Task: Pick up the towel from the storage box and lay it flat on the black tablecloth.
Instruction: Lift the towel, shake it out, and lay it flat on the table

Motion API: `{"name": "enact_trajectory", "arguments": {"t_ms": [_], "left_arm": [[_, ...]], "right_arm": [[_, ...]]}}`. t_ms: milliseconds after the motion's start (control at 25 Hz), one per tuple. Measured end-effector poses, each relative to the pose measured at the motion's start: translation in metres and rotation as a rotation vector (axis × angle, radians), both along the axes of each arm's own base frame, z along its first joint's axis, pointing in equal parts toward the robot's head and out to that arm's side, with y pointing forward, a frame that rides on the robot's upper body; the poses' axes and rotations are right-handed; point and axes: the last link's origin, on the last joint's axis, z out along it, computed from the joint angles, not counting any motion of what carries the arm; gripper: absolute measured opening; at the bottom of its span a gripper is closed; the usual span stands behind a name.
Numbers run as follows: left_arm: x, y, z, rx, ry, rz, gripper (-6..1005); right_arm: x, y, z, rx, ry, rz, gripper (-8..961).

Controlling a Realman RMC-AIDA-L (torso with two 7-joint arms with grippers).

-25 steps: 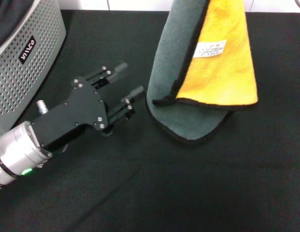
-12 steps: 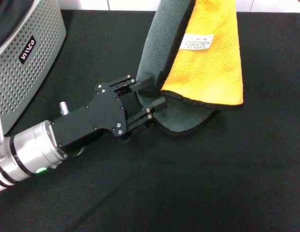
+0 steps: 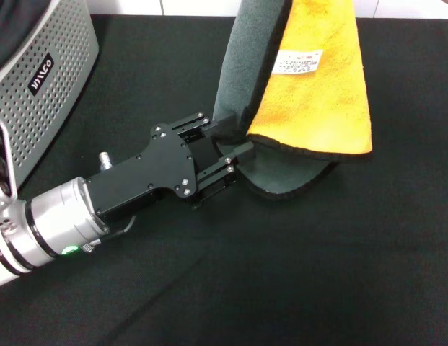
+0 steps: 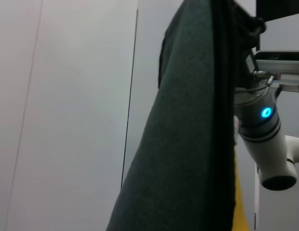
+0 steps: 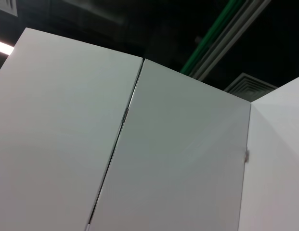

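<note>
The black tablecloth (image 3: 317,274) fills your working area; take the towel as your landmark. The storage box (image 3: 43,79) stands well off to the left of the towel, at the cloth's far left corner.

The towel (image 3: 310,94) is out of the box: it hangs from above, folded, orange face outward on the right, grey-green face on the left, its lower fold hanging above the tablecloth. The holder above is out of the head view; the left wrist view shows the right arm (image 4: 265,139) behind the hanging cloth.

The left gripper (image 3: 227,148) sits at the towel's lower left edge, jaws spread, straddling the grey-green layer but not visibly pinching it.

Judgement: soft, light, limp plush; it will sag and fold. Grip the black-trimmed edge (image 3: 310,150) near a corner.

Small white label (image 3: 299,61) lies on the orange face.
</note>
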Motion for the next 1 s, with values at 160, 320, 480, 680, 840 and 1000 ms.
{"name": "enact_trajectory", "arguments": {"t_ms": [160,320,480,680,840,1000], "left_arm": [[0.0011,0.0002,-0.0018,-0.020,0.009,-0.008,520],[0.0028,0.0001,-0.0028,-0.030,0.010,-0.017,505],[0.0046,0.0008,-0.0028,-0.044,0.001,-0.018,453],[0.0054,0.0011,-0.0027,-0.047,-0.001,-0.020,411],[0.0054,0.0011,-0.0027,-0.047,-0.001,-0.020,400],[0.0054,0.0011,-0.0027,-0.047,-0.001,-0.020,304]], "right_arm": [[0.0006,0.0007,-0.0010,0.003,0.001,-0.004,15],[0.0019,0.0018,-0.0016,0.003,0.005,-0.013,15],[0.0030,0.0024,-0.0024,0.004,0.006,-0.019,15],[0.0051,0.0034,-0.0041,0.004,0.004,-0.027,16],[0.0065,0.0039,-0.0050,0.001,0.004,-0.032,16],[0.0064,0.0041,-0.0054,0.002,0.004,-0.033,16]]}}
